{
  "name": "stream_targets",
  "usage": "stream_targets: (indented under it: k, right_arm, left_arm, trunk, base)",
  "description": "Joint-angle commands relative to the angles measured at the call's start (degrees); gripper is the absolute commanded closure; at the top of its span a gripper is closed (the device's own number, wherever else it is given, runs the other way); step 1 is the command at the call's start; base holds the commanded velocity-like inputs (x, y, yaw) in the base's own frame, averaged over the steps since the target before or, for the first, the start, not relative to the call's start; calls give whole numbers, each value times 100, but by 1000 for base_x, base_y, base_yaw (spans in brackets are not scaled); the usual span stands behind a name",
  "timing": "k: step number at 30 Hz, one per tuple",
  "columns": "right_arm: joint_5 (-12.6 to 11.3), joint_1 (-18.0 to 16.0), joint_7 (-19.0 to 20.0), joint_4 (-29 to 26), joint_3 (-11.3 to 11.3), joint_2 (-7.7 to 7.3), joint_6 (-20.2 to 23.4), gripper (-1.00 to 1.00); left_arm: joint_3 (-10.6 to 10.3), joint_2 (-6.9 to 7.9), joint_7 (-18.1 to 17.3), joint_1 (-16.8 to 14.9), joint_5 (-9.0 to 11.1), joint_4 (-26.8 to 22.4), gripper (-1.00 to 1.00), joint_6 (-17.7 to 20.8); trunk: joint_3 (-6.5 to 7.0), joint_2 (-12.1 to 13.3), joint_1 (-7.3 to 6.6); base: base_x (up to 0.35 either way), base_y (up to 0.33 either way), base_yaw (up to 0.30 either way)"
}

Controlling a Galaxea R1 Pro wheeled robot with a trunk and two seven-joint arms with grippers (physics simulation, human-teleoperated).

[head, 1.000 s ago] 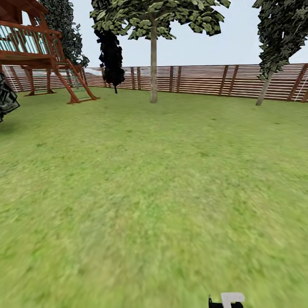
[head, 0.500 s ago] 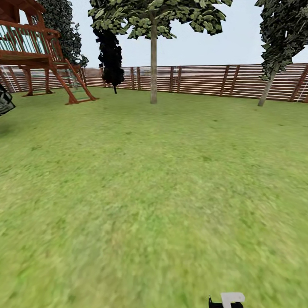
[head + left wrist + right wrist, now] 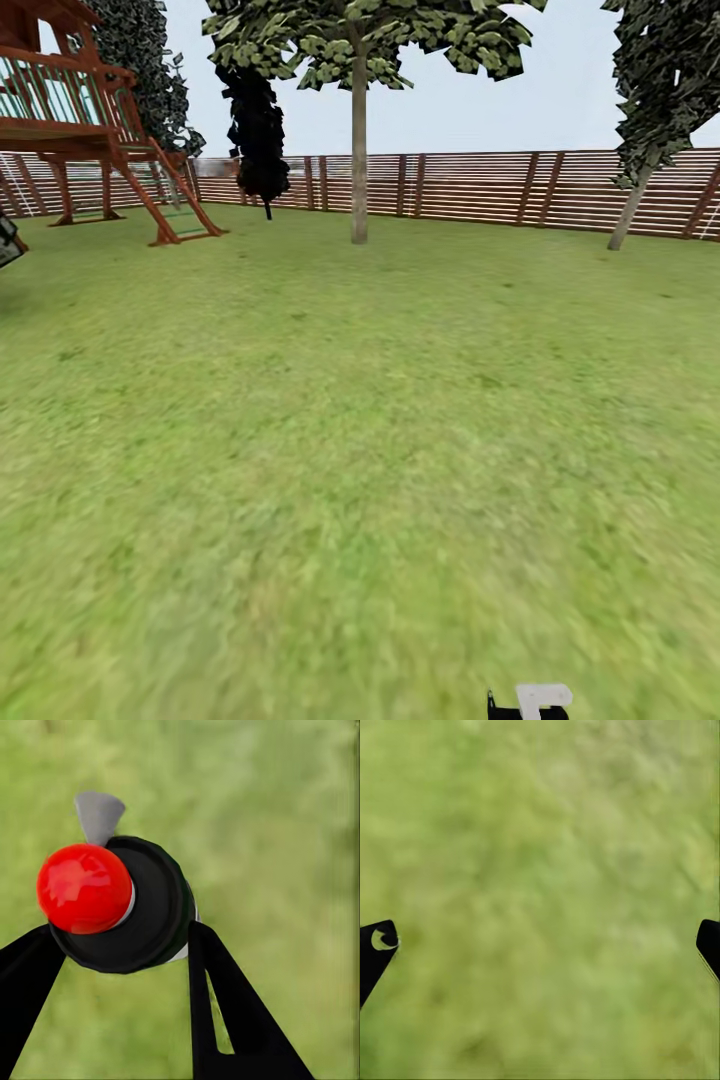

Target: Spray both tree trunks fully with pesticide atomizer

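Note:
The pesticide atomizer [image 3: 142,907], a dark bottle with a red top and a grey nozzle, sits between the black fingers of my left gripper [image 3: 112,945], which is shut on it above blurred grass. My right gripper [image 3: 544,945] is open over the lawn, its fingertips [image 3: 376,945] far apart with nothing between them. In the head view the garden lawn [image 3: 360,450] stretches ahead to the slatted fence [image 3: 470,185]. A tree with a straight grey-brown trunk [image 3: 359,150] stands ahead at the centre. A second tree with a leaning trunk [image 3: 628,210] and dark foliage stands at the far right.
A red-brown wooden play tower with a ladder [image 3: 90,120] stands at the far left. A dark-leaved tree [image 3: 258,120] rises by the fence behind it. A small white and black part [image 3: 530,702] shows at the bottom edge. Open grass lies between me and the trees.
The whole head view has shifted slightly, so the camera has moved: the play tower and a dark shape at the left edge slid leftward. The grippers look unchanged.

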Motion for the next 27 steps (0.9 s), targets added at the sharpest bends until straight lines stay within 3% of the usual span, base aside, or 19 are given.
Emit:
stream_targets:
  k: [1, 27]
  right_arm:
    - [-59, -3, -7, 3, 52, 0, -18, -100]
    - [-59, -3, -7, 4, 51, 0, -18, -100]
  left_arm:
    - [41, 1, -38, -10, 18, 21, 100, -31]
    - [41, 1, -38, -10, 18, 21, 100, -31]
  trunk:
    - [-5, -2, 3]
    - [-5, -2, 3]
  base:
    - [340, 0, 0]
    - [339, 0, 0]
